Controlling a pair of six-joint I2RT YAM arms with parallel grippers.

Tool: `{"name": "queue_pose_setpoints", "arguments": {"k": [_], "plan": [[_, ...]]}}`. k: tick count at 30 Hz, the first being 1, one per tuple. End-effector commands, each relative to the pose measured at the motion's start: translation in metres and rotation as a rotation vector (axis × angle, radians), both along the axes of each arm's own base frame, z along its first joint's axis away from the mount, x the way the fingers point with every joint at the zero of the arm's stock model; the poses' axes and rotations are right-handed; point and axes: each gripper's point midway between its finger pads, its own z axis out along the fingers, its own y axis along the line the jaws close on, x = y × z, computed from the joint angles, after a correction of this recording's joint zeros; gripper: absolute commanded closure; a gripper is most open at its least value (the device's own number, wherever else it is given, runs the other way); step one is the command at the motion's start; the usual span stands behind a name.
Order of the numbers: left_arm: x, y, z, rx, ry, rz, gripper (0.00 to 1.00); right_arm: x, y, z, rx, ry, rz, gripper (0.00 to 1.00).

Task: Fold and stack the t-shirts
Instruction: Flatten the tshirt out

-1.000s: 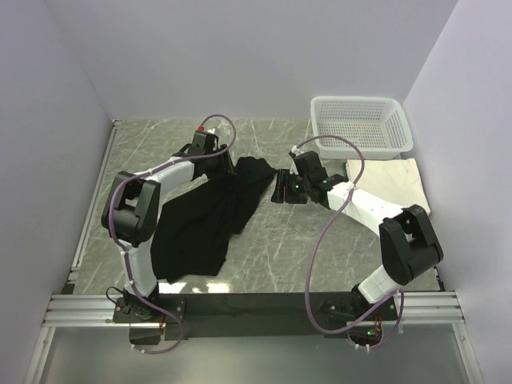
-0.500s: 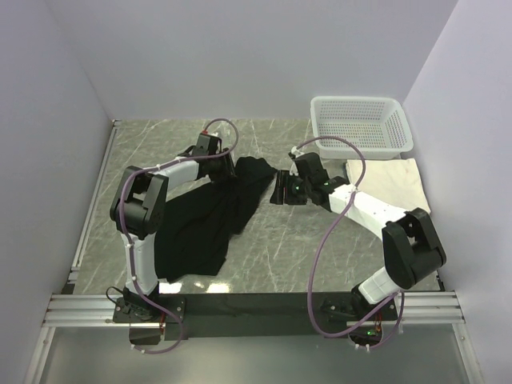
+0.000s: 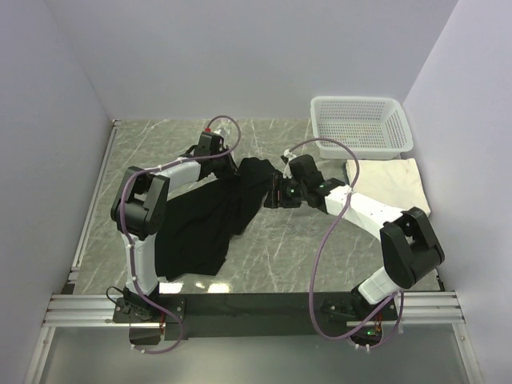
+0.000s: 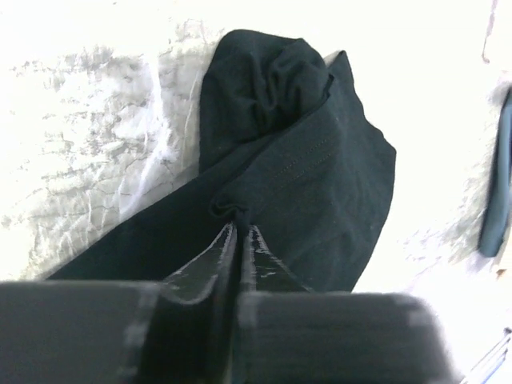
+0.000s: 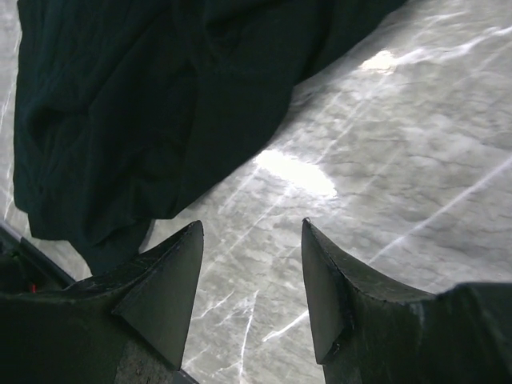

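Observation:
The black t-shirt [image 3: 200, 228] lies crumpled across the left-middle of the table, its upper end bunched near the centre [image 3: 256, 172]. My left gripper [image 3: 232, 166] sits on that upper part; in the left wrist view it [image 4: 238, 224] is shut, pinching a small fold of the black cloth [image 4: 304, 160]. My right gripper [image 3: 270, 194] hovers at the shirt's right edge. The right wrist view shows it [image 5: 250, 226] open over bare marble, with the black cloth [image 5: 160, 104] just ahead and to the left. The cream-white t-shirt [image 3: 392, 184] lies flat at the right.
A white mesh basket [image 3: 362, 124] stands at the back right, just behind the cream-white t-shirt. Walls close in the table on the left, back and right. Bare marble [image 3: 304, 248] shows at the front centre.
The left gripper has shut on a fold of the black t-shirt. The right gripper has moved a little left, up to the shirt's edge, still open.

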Motion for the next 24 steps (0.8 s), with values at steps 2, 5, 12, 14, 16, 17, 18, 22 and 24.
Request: {"name": "queue_pose_setpoints", "arguments": {"k": [2, 5, 12, 14, 16, 17, 18, 22, 24], "plan": [[0.01, -0.007, 0.055, -0.045, -0.148, -0.011, 0.99, -0.009, 0.022, -0.009, 0.032, 0.013, 0.065, 0.41], [0.011, 0.0, 0.079, -0.029, -0.209, 0.003, 0.99, -0.012, 0.036, -0.016, 0.066, 0.043, 0.095, 0.4], [0.014, 0.03, 0.14, 0.078, -0.336, 0.093, 0.99, -0.014, 0.076, -0.03, 0.141, 0.109, 0.147, 0.38], [0.016, 0.038, 0.15, 0.112, -0.341, 0.12, 0.99, -0.014, 0.089, -0.028, 0.176, 0.113, 0.165, 0.37], [0.018, 0.043, 0.156, 0.129, -0.353, 0.144, 0.99, -0.013, 0.103, -0.024, 0.224, 0.124, 0.184, 0.37], [0.019, 0.046, 0.16, 0.136, -0.363, 0.156, 0.99, -0.011, 0.108, -0.021, 0.237, 0.112, 0.191, 0.37], [0.02, 0.048, 0.162, 0.145, -0.369, 0.164, 0.99, -0.014, 0.116, -0.021, 0.244, 0.113, 0.203, 0.36], [0.027, 0.059, 0.164, 0.197, -0.381, 0.201, 0.99, -0.009, 0.133, -0.004, 0.286, 0.043, 0.214, 0.35], [0.031, 0.064, 0.165, 0.214, -0.386, 0.218, 0.99, -0.009, 0.14, -0.003, 0.279, 0.02, 0.225, 0.35]]}}
